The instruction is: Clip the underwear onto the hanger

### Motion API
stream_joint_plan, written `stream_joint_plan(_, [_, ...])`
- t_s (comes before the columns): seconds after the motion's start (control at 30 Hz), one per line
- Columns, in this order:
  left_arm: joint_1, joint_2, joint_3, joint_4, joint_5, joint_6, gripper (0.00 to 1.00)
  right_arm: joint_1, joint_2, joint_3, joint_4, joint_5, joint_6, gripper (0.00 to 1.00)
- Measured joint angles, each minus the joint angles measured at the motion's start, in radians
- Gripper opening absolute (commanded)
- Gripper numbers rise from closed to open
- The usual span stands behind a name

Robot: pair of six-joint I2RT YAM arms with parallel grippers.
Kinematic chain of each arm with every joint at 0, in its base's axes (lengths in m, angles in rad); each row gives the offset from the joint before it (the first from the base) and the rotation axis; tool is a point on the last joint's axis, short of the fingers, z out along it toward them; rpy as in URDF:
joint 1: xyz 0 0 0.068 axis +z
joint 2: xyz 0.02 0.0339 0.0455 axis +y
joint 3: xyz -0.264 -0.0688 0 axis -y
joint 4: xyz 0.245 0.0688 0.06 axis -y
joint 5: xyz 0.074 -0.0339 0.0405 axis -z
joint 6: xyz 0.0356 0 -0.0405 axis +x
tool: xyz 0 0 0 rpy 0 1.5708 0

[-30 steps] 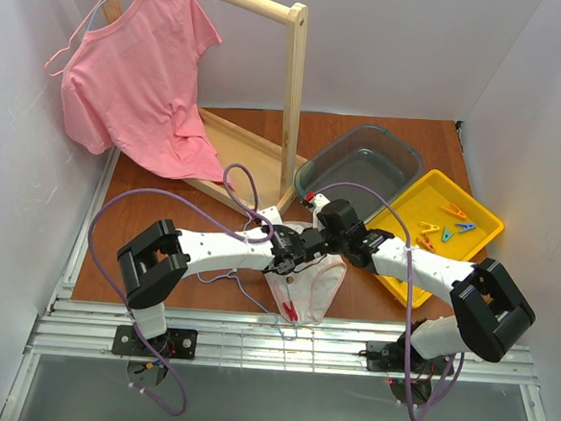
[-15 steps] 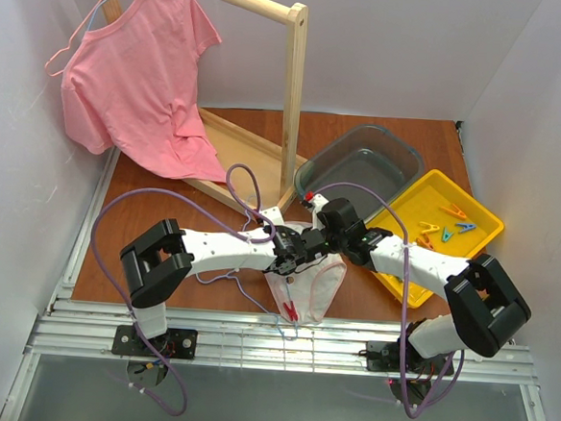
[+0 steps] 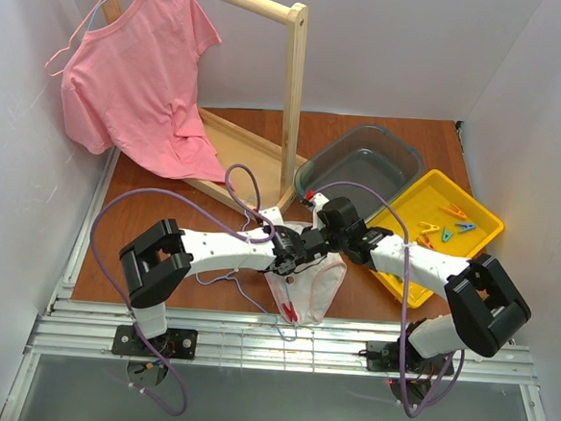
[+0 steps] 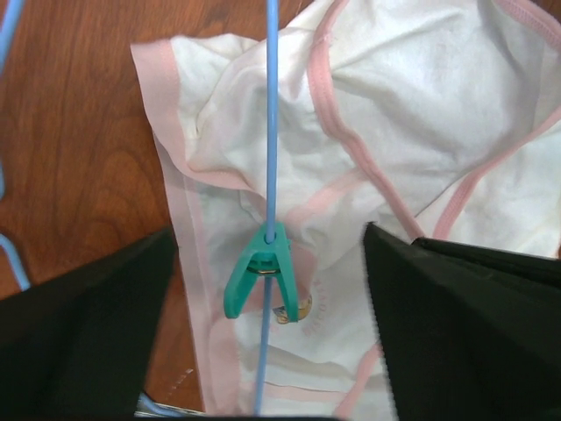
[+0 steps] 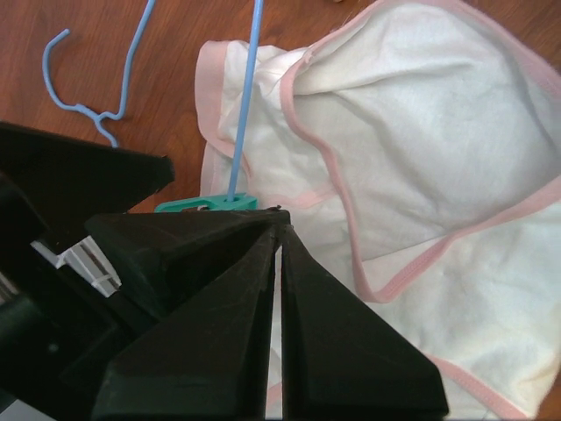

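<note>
One teal peg (image 4: 260, 279) clipped, apparently.
It pins underwear (image 4: 412, 105) to hanger (image 4: 271, 132) inside the wide left claw (image 4: 268, 230); right claw (image 5: 279, 254), pinched closed, sits just beside.

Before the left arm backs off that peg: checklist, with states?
1. Teal clothespin on the blue hanger wire: ok.
2. Clothespin also biting the underwear: cannot tell, the fabric lies under it.
3. Left gripper open, fingers apart from the clothespin: ok.
4. Right gripper shut, empty: ok. Whether its tip touches the clothespin: cannot tell.
5. Spare clothespins in the yellow tray: ok.
</note>
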Motion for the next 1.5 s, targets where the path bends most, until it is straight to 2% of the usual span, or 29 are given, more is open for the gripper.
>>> stream_joint_plan(0.07, [0.0, -0.005, -0.001, -0.006, -0.003, 0.0, 0.96, 0.0, 0.0, 0.006, -0.001, 0.003, -0.002, 0.01])
stream_joint_plan(0.1, [0.001, -0.009, -0.001, -0.014, -0.006, -0.003, 0.98, -0.002, 0.0, 0.01, -0.001, 0.005, -0.003, 0.01])
stream_joint_plan(0.27, [0.008, -0.062, -0.001, -0.063, -0.016, -0.011, 0.98, -0.008, -0.001, 0.055, -0.041, 0.013, -0.014, 0.01])
stream_joint_plan(0.47, [0.026, -0.326, -0.048, -0.167, -0.037, -0.064, 0.98, -0.007, -0.02, 0.217, -0.166, 0.051, -0.079, 0.03])
stream_joint_plan(0.63, [0.079, -0.598, -0.223, -0.29, -0.033, -0.154, 0.98, 0.027, -0.046, 0.34, -0.248, 0.103, -0.12, 0.18])
stream_joint_plan(0.73, [0.143, -0.716, -0.324, -0.348, -0.011, -0.169, 0.98, 0.12, -0.026, 0.392, -0.284, 0.145, -0.132, 0.31])
stream_joint_plan(0.83, [0.227, -0.819, -0.396, -0.374, 0.008, -0.165, 0.98, 0.227, 0.034, 0.427, -0.304, 0.17, -0.126, 0.38])
stream_joint_plan(0.97, [0.254, -0.925, -0.426, -0.413, 0.019, -0.163, 0.98, 0.341, 0.171, 0.47, -0.326, 0.196, -0.107, 0.38])
stream_joint_plan(1.1, [0.256, -0.961, -0.426, -0.456, 0.019, -0.173, 0.98, 0.41, 0.303, 0.49, -0.332, 0.22, -0.073, 0.36])
stream_joint_plan(1.33, [0.256, -1.022, -0.426, -0.484, 0.02, -0.184, 0.98, 0.453, 0.422, 0.495, -0.347, 0.261, -0.025, 0.37])
stream_joint_plan(1.5, [0.256, -1.056, -0.426, -0.494, 0.028, -0.183, 0.98, 0.465, 0.496, 0.562, -0.345, 0.28, -0.014, 0.38])
